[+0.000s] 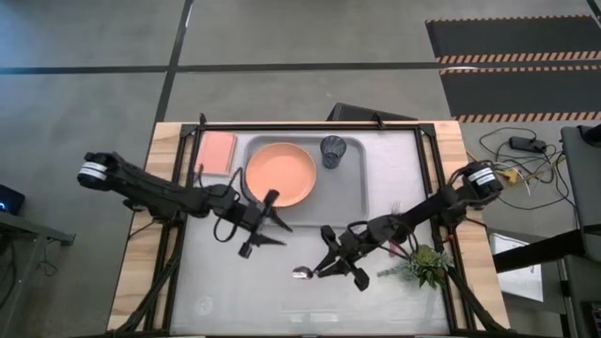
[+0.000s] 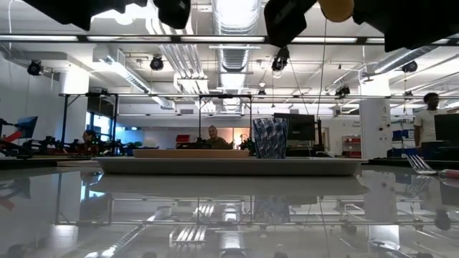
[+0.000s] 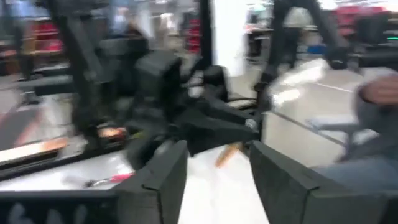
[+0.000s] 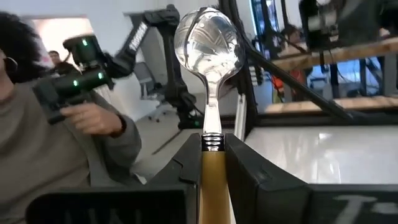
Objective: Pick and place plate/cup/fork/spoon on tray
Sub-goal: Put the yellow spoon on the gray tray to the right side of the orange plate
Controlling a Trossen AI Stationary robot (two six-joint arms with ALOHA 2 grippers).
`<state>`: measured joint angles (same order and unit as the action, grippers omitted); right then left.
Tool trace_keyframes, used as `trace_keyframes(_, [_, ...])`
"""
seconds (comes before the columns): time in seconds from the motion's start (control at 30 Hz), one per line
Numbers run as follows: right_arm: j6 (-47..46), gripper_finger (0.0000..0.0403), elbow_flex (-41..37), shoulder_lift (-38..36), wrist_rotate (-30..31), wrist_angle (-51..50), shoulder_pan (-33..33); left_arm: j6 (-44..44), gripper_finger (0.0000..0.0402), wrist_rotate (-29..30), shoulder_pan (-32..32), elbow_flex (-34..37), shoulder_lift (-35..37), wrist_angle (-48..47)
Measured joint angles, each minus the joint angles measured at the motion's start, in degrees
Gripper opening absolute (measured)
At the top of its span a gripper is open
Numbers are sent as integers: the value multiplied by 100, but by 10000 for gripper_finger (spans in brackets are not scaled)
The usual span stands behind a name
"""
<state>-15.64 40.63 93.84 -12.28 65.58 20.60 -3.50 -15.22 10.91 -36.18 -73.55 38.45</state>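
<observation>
The grey tray (image 1: 362, 192) lies at the table's far middle. The salmon plate (image 1: 280, 176) and the dark blue cup (image 1: 333, 150) sit on it; the cup also shows in the low view (image 2: 270, 137). My right gripper (image 1: 326, 264) is near the table's front middle, shut on the spoon (image 4: 206, 43). My left gripper (image 1: 270, 223) hangs open and empty by the tray's near left corner. The red-handled fork (image 2: 424, 167) lies on the table at the right; it also shows in the left wrist view (image 3: 109, 180). My right gripper pinches the spoon's orange handle (image 4: 212, 177) between its two fingers, just behind the metal neck. The fingers lie along the handle, and the shiny bowl (image 4: 206, 37) sticks out past the fingertips toward the table's left. The spoon looks lifted clear of the table.
A pink flat rectangle (image 1: 218, 153) lies left of the tray. A small green plant (image 1: 427, 265) stands at the near right, beside my right arm. A person holding a device (image 4: 81, 118) shows beyond the table's left side. Bare table lies near the front edge.
</observation>
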Motion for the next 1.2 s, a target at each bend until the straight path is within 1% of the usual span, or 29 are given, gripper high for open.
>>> trace_keyframes(0.1, [67, 32, 38, 225, -6, 377, -2, -42, 175, -381, 62, -4, -429, 746])
trace_keyframes(0.2, [138, 32, 50, 386, -2, 805, -33, -46, 178, -424, 88, -31, -777, 1401])
trace_keyframes(0.3, [131, 32, 50, 455, 0, 897, -66, -45, 178, -418, 82, -31, -1006, 1889])
trace_keyframes(0.53, [133, 32, 114, 453, 27, 1038, -117, -44, 178, -460, 87, -31, -1344, 2312])
trace_keyframes(0.7, [131, 32, 256, 453, 45, 1006, -269, -30, 178, -611, 104, -62, -1603, 2712])
trace_keyframes(0.87, [116, 32, 275, 453, 190, 929, -398, -30, 178, -635, 152, -62, -1612, 2865])
trace_keyframes(1.03, [88, 32, 275, 453, 335, 648, -524, -34, 178, -607, 160, -61, -1603, 3040])
trace_keyframes(1.13, [63, 32, 275, 453, 343, 667, -560, -52, 169, -574, 158, -61, -1603, 3015])
trace_keyframes(1.2, [63, 32, 275, 453, 334, 660, -563, -126, 155, -571, 160, -61, -1603, 3010])
